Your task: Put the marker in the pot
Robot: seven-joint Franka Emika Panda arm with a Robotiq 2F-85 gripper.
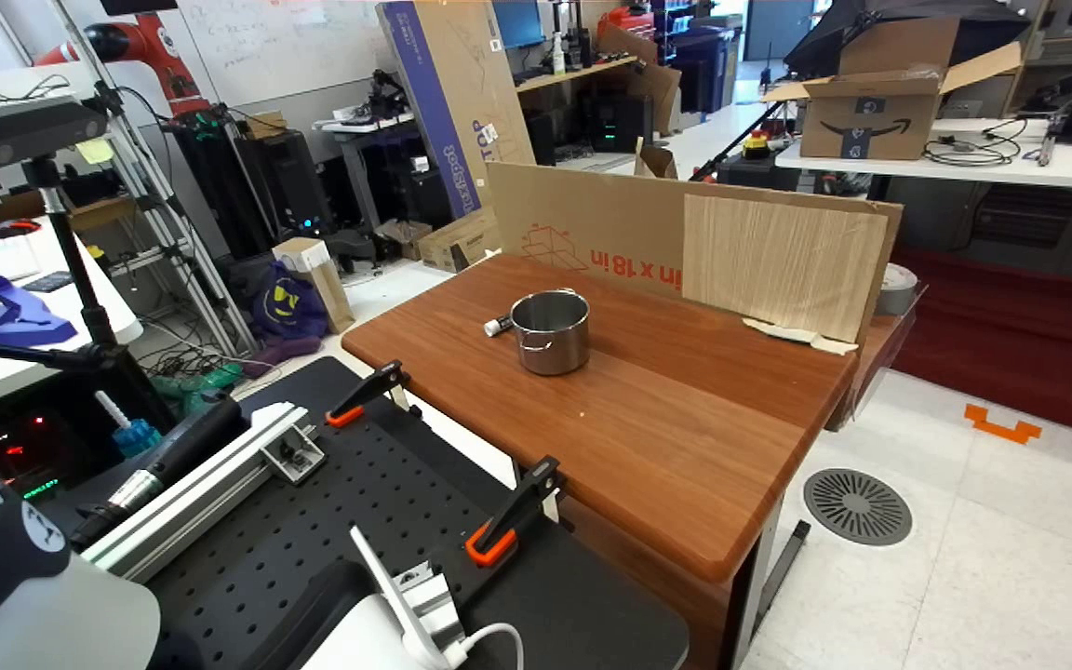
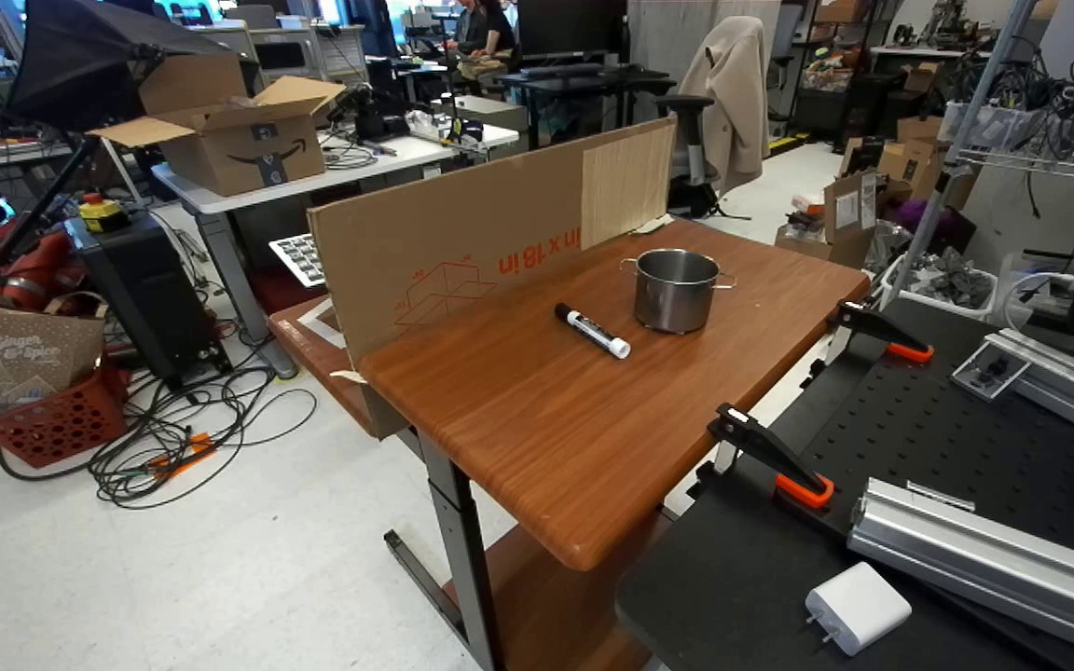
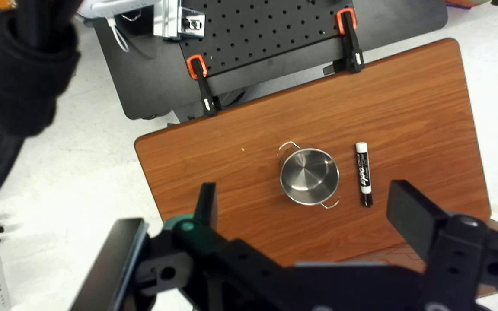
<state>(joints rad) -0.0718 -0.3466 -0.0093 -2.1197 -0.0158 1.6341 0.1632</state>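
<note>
In the wrist view the black two-fingered claw (image 3: 304, 192) hung well above the brown wood-grain bench (image 2: 537, 438), facing down onto it. Its jaws stood wide apart, and it had hold of nothing. In an exterior view a rounded light-grey section of the robot arm (image 1: 80, 596) showed at the lower left, beside a black perforated board (image 1: 387, 475); the left and bottom edges cut the arm off. The wrist view also cropped the claw's lower body and blurred its nearest parts, along with a thick black sleeve (image 3: 26, 77) at upper left.

The black-and-white cylindrical marker (image 3: 363, 170) lay flat on the bench, just beside the round silvery steel pot (image 2: 675, 296) but apart from it; in an exterior view the pot hid much of its length. The smaller print on its label could not be read. The marker's long axis ran nearly parallel to the bench's short edges, white end toward the two black-and-orange clamps (image 3: 352, 45), black end toward the upright brown cardboard sheet (image 2: 462, 233).
</note>
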